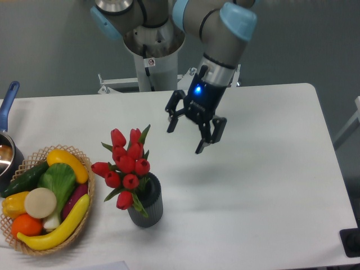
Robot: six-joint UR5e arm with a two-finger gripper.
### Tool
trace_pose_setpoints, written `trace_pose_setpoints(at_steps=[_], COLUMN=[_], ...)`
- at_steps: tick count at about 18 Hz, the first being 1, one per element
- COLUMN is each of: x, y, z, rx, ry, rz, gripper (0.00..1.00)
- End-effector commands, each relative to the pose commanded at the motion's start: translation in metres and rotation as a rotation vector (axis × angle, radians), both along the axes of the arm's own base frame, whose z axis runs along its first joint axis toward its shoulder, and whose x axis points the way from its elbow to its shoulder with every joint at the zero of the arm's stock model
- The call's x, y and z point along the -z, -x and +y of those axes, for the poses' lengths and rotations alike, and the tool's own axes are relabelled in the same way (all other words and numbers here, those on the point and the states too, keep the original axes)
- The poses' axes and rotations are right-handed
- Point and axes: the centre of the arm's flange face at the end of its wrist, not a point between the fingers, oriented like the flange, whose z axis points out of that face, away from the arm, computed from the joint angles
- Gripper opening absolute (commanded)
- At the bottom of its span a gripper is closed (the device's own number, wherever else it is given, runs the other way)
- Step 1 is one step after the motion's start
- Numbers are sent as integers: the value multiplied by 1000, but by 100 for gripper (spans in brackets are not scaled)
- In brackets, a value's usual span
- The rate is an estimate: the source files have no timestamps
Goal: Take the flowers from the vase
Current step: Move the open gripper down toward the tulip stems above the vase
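The flowers [126, 166], a tied bunch of red tulip buds with green leaves, stand in the small dark grey ribbed cylindrical vase [147, 204], leaning up and to the left so that the buds spread well above and beyond the vase's mouth. The vase sits on the white table [259, 191] toward the near edge, left of centre. Just beside it on the left, close to the lowest buds, is a round wicker basket [34, 247] filled with toy fruit and vegetables, and it reaches almost to the near edge of the table. At the far left edge a metal pot with a blue handle [8, 101] is partly cut off by the frame. The black two-finger gripper [189, 134] hangs above the table up and to the right of the flowers, apart from them, tilted, with its jaws spread wide and nothing between them; a blue light glows on its wrist. To the right of the vase the tabletop is bare white surface out to the rounded right edge. The arm's grey base column [153, 62] stands behind the far edge.
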Motion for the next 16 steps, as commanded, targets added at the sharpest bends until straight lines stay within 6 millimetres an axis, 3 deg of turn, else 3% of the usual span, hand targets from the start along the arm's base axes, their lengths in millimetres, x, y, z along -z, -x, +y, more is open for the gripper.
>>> trace_pose_setpoints(at_steps=[4,10,14,16], x=[8,21,18,21], y=[-8,-19,-18,-27], z=[19,44,50,58], rx=[29,144,171,194], ry=[-78,-108,-123,-122], rz=[-65,16,52,44], gripper=[100,100,100,100])
